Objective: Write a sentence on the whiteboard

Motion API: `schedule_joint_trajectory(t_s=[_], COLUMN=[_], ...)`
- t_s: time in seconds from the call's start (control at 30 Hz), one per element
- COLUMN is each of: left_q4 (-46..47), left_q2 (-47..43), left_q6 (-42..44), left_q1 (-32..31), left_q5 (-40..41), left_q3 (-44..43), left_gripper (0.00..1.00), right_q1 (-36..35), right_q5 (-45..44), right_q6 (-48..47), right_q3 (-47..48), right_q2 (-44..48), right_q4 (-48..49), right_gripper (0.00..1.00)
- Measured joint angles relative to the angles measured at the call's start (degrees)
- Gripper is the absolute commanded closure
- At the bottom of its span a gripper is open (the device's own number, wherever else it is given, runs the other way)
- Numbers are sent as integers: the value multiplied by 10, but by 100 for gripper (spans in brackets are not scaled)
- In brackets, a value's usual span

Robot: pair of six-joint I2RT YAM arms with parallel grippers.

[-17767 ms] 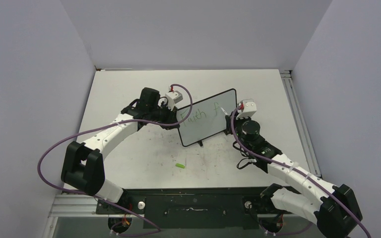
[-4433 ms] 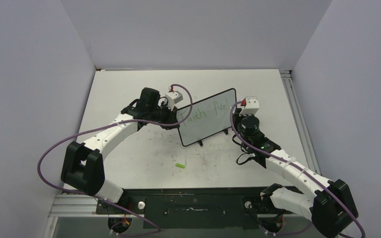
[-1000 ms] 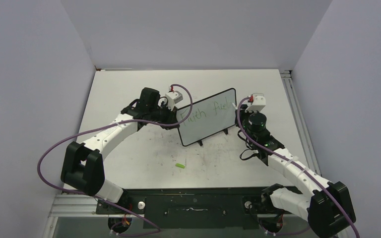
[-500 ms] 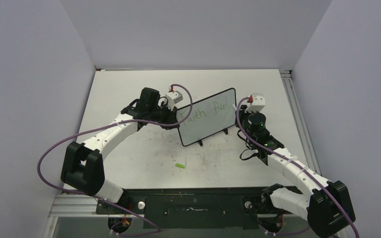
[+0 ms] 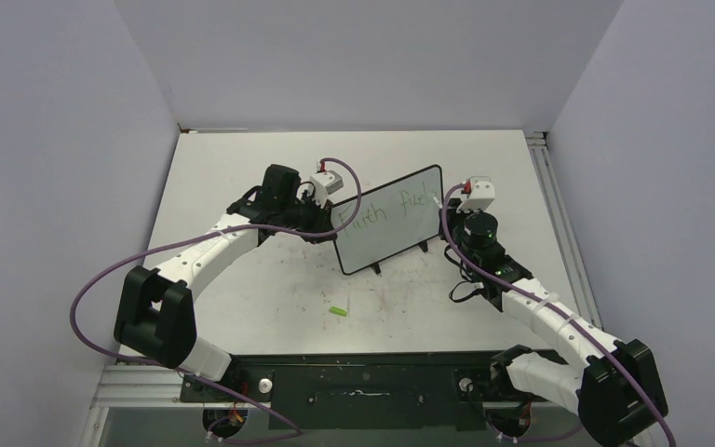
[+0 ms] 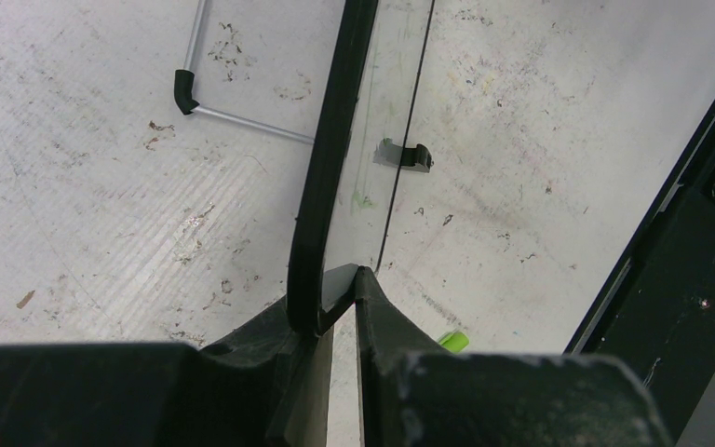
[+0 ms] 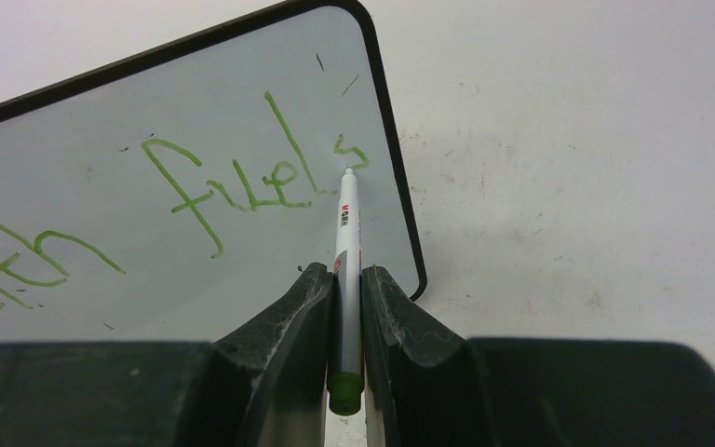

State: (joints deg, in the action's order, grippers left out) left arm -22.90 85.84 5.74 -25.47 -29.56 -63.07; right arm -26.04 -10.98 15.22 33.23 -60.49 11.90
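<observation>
Marker [image 7: 344, 219] pinched in my right gripper [image 7: 338, 272], tip at the end of the sentence [image 7: 242, 194] on the whiteboard [image 7: 242, 270]; my left gripper [image 6: 335, 279] clamps the whiteboard's left edge.

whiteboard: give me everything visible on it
The whiteboard is small, glossy white, with rounded corners and a thin black frame, propped upright on black feet on the scuffed table. Green handwriting reads roughly "Faith fuels". The left gripper pinches its left edge; the marker in the right gripper touches it at the final s.

light: bright, even | shadows: soft | whiteboard [image 7: 102, 298]: dull sheen | focus: sharp
</observation>
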Motion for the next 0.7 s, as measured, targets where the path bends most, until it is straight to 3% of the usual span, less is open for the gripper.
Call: schedule_joint_trajectory(t_s=[0.7], left_q4=[0], left_q2=[0], left_q6=[0], left_q1=[0], left_q5=[2], left_q3=[0], left_gripper=[100], right_q1=[-12], right_q5=[-42], right_q6=[20], right_q3=[-3], right_q2=[77], right_q4=[-58], right_gripper=[95])
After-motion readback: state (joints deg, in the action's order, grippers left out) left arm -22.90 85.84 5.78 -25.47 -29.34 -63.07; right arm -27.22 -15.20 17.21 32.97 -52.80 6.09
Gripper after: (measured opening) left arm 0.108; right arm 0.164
